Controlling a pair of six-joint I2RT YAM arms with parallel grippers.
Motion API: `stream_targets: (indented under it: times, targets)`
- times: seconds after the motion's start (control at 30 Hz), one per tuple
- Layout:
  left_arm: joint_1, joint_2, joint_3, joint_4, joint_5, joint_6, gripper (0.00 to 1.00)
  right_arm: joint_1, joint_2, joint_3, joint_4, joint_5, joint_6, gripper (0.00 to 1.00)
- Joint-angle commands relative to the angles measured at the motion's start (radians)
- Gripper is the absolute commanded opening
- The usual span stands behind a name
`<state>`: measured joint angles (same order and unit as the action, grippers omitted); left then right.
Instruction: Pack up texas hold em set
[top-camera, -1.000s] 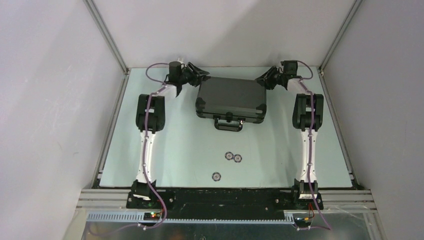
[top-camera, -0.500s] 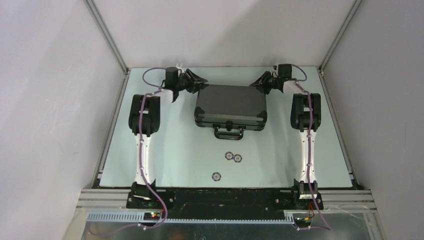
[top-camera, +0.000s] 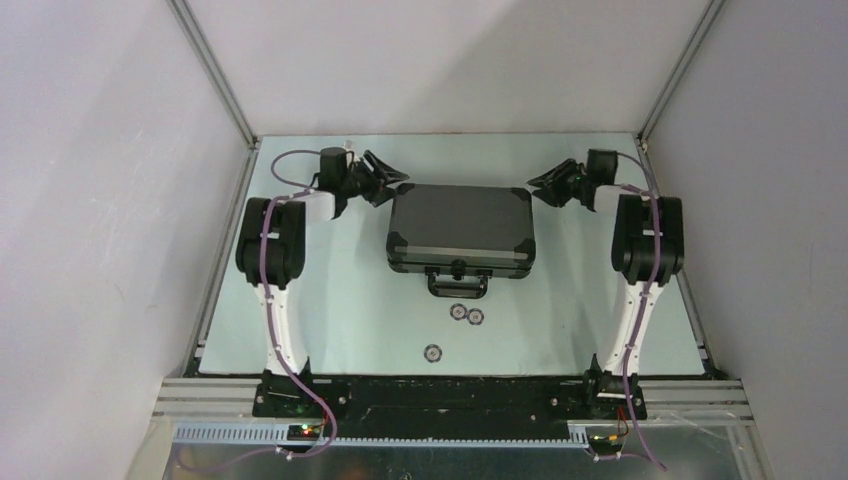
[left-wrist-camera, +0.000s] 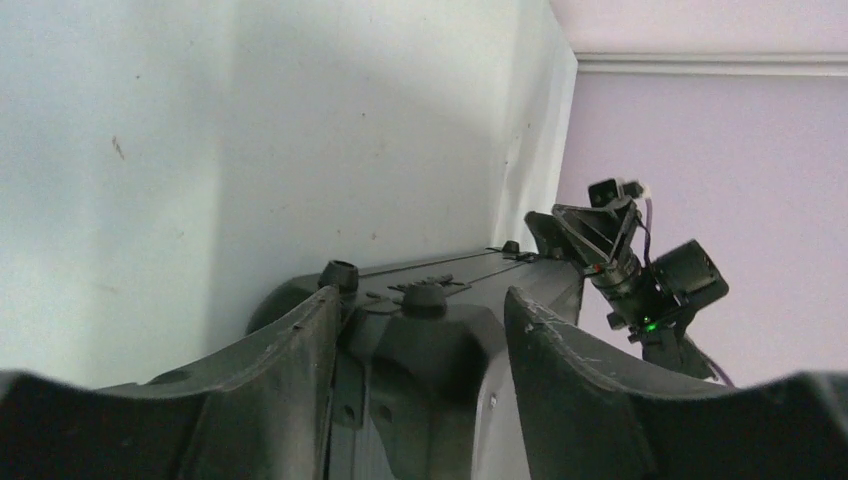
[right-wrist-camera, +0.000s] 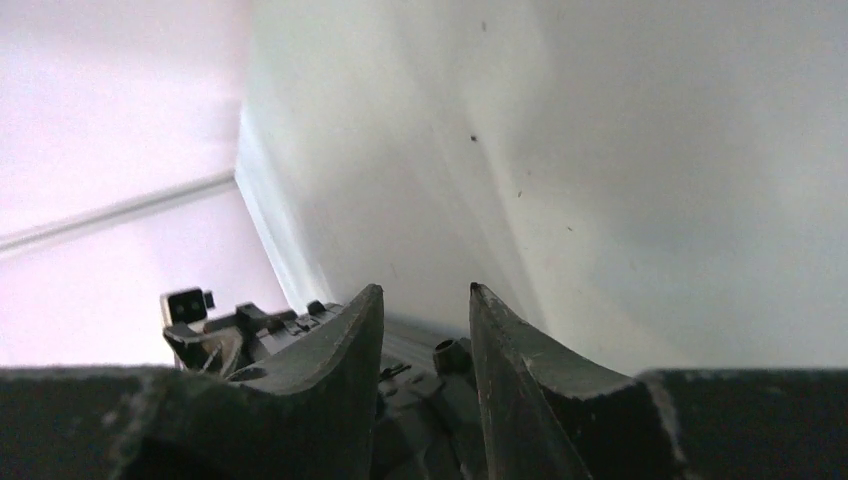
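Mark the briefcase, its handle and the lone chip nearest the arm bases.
briefcase (top-camera: 460, 218): top external view, middle of the closed lid.
handle (top-camera: 459, 288): top external view, centre of the grip bar.
lone chip (top-camera: 432, 352): top external view, its centre.

The briefcase (top-camera: 461, 228) is seen in black, matt, finely textured plastic, edged by a silvery, metal-looking band. The counter (top-camera: 340, 300) is shown pale, smooth and matt; the jaws, matt black and scuffed.

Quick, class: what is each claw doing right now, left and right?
Left claw: open, at the black case's far left corner, holding nothing.
Right claw: open, holding nothing.
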<state>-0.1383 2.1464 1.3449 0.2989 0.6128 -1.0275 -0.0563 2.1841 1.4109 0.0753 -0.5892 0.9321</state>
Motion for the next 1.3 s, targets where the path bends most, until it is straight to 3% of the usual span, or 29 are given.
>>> stream_targets:
  times: [0.0,0.17,0.3,0.4,0.47,0.7,1.0,1.27]
  targets:
    - [0.033,-0.13,0.014,-0.046,-0.001,-0.008,0.67,-0.049,-0.168,-0.029,0.058,0.111,-0.016,0.43]
    - [0.067,-0.235,0.01,-0.083,-0.03,-0.021,0.71,-0.095,-0.318,-0.09,-0.016,0.175,-0.059,0.49]
    - [0.068,-0.436,-0.094,-0.177,-0.098,0.05,0.75,-0.103,-0.465,-0.232,-0.083,0.17,-0.071,0.52]
    - [0.068,-0.577,-0.23,-0.272,-0.184,0.122,0.78,-0.102,-0.608,-0.391,-0.136,0.152,-0.081,0.7]
    - [0.068,-0.687,-0.32,-0.29,-0.221,0.15,0.8,-0.101,-0.701,-0.503,-0.141,0.126,-0.071,0.74]
    - [0.06,-0.963,-0.535,-0.394,-0.269,0.238,0.85,-0.058,-0.981,-0.766,-0.124,0.079,-0.045,0.76]
    - [0.06,-1.03,-0.626,-0.41,-0.242,0.285,0.89,-0.022,-1.049,-0.848,-0.114,0.014,-0.011,0.77]
    - [0.059,-1.006,-0.601,-0.408,-0.215,0.297,0.89,0.033,-1.023,-0.914,0.009,-0.002,0.062,0.91]
